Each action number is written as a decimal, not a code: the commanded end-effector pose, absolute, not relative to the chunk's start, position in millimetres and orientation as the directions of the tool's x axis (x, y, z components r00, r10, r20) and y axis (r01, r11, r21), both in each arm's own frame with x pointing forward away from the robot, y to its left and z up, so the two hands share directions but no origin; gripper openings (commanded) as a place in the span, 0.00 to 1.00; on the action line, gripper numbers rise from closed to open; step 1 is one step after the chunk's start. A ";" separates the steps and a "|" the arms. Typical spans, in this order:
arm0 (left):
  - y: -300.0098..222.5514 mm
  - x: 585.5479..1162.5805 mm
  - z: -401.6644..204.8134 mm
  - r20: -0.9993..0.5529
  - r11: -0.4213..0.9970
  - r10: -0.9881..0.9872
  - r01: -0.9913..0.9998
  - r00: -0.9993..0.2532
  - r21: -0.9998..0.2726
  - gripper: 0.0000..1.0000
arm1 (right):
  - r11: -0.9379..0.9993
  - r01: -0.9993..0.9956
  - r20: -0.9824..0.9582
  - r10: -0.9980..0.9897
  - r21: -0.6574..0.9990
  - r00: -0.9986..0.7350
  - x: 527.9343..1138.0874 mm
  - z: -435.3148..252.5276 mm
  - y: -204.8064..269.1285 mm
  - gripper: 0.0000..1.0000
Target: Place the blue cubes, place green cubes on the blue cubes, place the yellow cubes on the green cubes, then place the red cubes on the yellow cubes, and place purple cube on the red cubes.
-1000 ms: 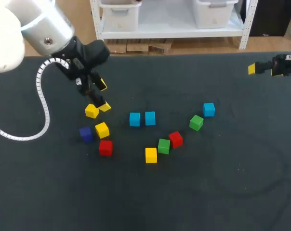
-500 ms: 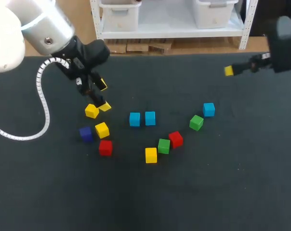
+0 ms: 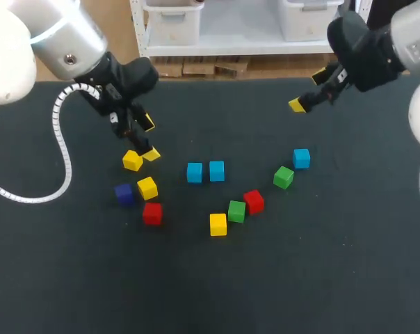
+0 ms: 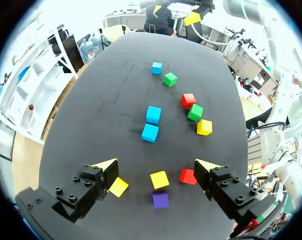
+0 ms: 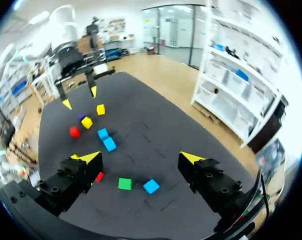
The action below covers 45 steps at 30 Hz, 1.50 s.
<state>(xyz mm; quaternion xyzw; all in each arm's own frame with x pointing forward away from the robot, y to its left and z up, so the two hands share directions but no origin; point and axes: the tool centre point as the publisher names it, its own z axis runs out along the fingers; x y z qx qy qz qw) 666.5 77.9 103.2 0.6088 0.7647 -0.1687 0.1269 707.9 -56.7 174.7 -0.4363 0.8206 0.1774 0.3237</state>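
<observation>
Dark table [image 3: 349, 264] holds no stack yet — two blue cubes [image 3: 194, 172] paired mid-table, a third blue cube [image 3: 301, 158] at their three o'clock — so I'd say the wide-open right gripper [image 3: 309, 91], at its twelve o'clock, must drop onto it; left gripper [image 3: 150, 138] hangs open too.

None of the cubes is stacked; each lies alone on the worktop [image 3: 335, 278]. On my left: yellow cube [image 3: 132, 161], second yellow cube [image 3: 147, 188], purple cube [image 3: 124, 194], red cube [image 3: 152, 213]. Middle: blue cube [image 3: 194, 172] just beside second blue cube [image 3: 217, 170]. On my right: third yellow cube [image 3: 217, 224], green cube [image 3: 236, 211] and second red cube [image 3: 253, 201] in a close row, with second green cube [image 3: 284, 177] and third blue cube [image 3: 301, 158] beyond.
</observation>
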 end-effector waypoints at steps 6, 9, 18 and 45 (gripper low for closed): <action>78.3 666.9 102.8 -0.402 0.200 0.888 0.974 -0.225 -0.103 1.00 | -0.217 -0.968 -0.580 -0.807 0.125 0.106 732.6 173.3 -66.7 1.00; 78.3 666.9 102.8 -0.402 0.200 0.888 0.974 -0.225 -0.103 1.00 | -0.330 -0.933 -0.554 -0.809 0.146 0.199 735.9 173.0 -71.8 1.00; 78.3 666.9 102.8 -0.402 0.200 0.888 0.974 -0.225 -0.103 1.00 | -0.564 -0.796 -0.446 -0.784 0.221 0.432 732.1 159.0 -79.0 1.00; 78.3 666.9 102.8 -0.402 0.200 0.888 0.974 -0.225 -0.103 1.00 | -0.576 -0.788 -0.429 -0.781 0.217 0.454 730.5 152.7 -80.9 1.00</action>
